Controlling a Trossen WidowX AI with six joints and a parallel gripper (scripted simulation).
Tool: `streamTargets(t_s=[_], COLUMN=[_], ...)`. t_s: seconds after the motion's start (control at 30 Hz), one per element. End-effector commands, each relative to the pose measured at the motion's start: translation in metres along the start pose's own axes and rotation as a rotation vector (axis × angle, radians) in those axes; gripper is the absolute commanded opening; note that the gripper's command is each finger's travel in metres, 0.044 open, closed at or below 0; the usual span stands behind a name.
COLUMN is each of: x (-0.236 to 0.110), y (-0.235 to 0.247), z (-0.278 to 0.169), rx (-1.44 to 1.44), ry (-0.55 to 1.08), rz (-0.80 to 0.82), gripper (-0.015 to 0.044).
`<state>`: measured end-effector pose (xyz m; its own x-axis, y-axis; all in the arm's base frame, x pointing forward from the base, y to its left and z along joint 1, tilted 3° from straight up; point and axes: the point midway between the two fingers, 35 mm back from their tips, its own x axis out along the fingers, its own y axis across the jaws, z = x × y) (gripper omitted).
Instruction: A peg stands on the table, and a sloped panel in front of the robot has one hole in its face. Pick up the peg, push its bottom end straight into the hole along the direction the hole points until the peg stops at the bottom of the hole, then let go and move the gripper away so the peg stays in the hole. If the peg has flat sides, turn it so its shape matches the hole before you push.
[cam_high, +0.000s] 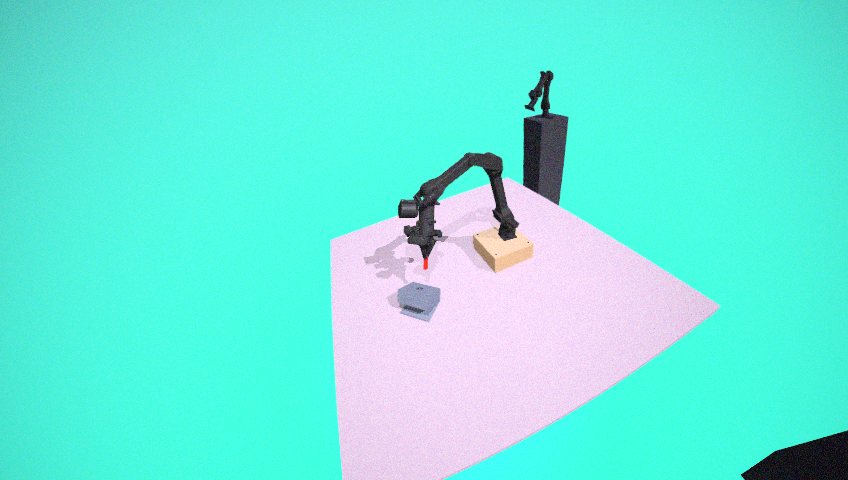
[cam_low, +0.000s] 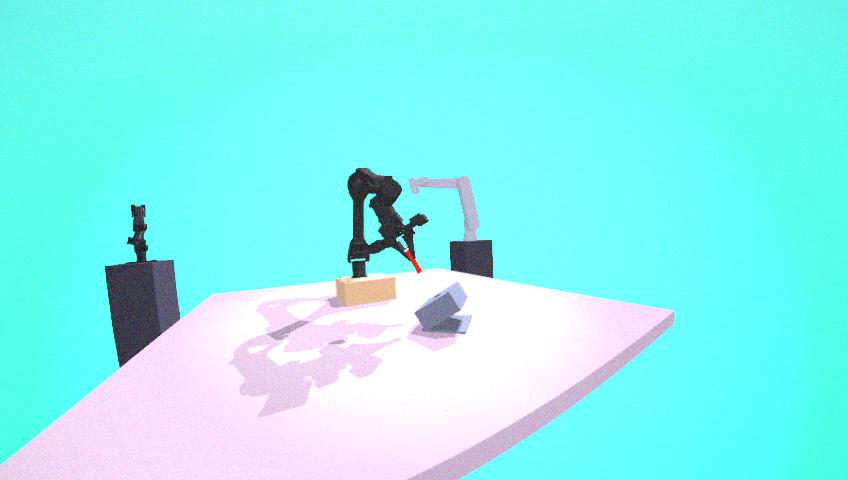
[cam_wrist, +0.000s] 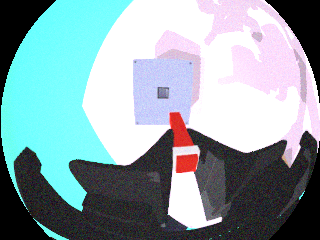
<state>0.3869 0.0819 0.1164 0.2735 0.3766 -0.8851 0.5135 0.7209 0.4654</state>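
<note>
A red peg (cam_high: 425, 263) (cam_low: 413, 261) (cam_wrist: 181, 132) with flat sides and a white band near its top is held in the air, tilted in the exterior view. My gripper (cam_high: 426, 255) (cam_low: 408, 252) is shut on its upper part. The blue-grey sloped panel (cam_high: 427, 292) (cam_low: 445, 304) (cam_wrist: 148, 107) stands beyond the peg's lower end, apart from it. Its square hole (cam_high: 419, 288) (cam_low: 438, 294) (cam_wrist: 163, 92) is open and empty. In the wrist view the peg's lower end overlaps the panel's near edge, below and slightly right of the hole.
The arm's wooden base block (cam_high: 496, 252) (cam_low: 365, 291) stands behind the panel on the pale table (cam_high: 505, 356) (cam_low: 333, 428). A dark pedestal (cam_high: 544, 157) (cam_low: 141, 306) with a small black arm stands off the table. A pale arm (cam_low: 468, 205) stands on another pedestal at the back.
</note>
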Motion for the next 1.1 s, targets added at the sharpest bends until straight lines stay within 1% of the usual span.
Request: streamTargets(t_s=[0.0,0.8,1.07], x=[-0.002,0.046,0.049], y=[0.004,0.008,0.008], z=[0.006,0.015,0.016], rx=[0.024,0.069,0.072], ry=[-0.009,-0.018,-0.017], rz=[0.023,0.051,0.054], gripper=[0.0,0.0,0.0])
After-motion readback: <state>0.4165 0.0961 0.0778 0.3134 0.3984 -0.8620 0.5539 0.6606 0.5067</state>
